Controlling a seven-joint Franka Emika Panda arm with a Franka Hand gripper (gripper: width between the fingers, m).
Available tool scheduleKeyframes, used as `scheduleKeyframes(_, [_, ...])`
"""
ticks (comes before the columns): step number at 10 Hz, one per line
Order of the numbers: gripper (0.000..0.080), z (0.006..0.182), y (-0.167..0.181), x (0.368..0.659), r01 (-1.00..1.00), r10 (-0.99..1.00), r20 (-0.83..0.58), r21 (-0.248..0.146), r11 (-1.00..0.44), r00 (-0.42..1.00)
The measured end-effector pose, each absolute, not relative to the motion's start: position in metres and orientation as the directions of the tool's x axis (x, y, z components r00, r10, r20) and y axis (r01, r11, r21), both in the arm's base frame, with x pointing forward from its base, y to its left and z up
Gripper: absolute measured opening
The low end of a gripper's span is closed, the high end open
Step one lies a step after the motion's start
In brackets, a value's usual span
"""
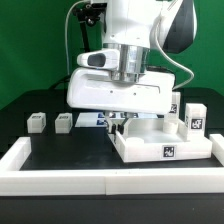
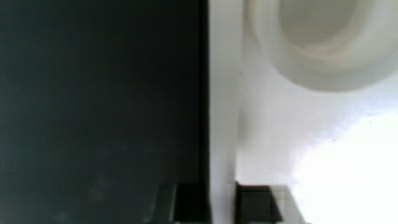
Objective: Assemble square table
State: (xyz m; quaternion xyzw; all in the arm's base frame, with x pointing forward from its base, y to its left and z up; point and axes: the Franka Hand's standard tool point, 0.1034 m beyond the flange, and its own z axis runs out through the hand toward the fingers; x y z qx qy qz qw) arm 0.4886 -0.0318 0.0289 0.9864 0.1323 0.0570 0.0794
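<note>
**Desk:** Where is the tabletop (image 1: pixel 150 138)?

**Operator:** In the exterior view it runs toward four o'clock from my fingers (image 1: pixel 120 122). They are pinched narrow on its edge, and its right side sits against the rim wall (image 1: pixel 60 178).

**Desk:** Any room?

**Operator:** There are legs (image 1: pixel 37 121) at nine o'clock and more (image 1: pixel 196 117) at three. The dark surface (image 1: pixel 80 148) lies between.

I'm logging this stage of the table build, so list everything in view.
tabletop slab: one, white, tagged, lying flat by the rim wall at the exterior view's right.
legs: four, white; two lying at the exterior view's left, two at the right, one of them standing on the slab's corner.
rim wall: one, white, along the front and both sides.
table: one, black, under everything.
backdrop: one, green, behind the scene.
gripper: one, white body, jaws shut, down at the slab's edge.
</note>
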Motion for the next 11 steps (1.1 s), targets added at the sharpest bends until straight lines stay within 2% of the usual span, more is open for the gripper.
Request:
scheduleKeyframes(4, [0.0064,0.03,-0.038,0.493,0.496,0.513,0.038,0.199,-0.845,0.858])
scheduleKeyframes(6, [0.0064,0.028,-0.039,0.499,0.678,0.69,-0.012,0.201,-0.707,0.724])
scheduleKeyframes(11, [0.0064,0.028,-0.041,0.499,0.843,0.85,-0.072,0.2,-0.5,0.521])
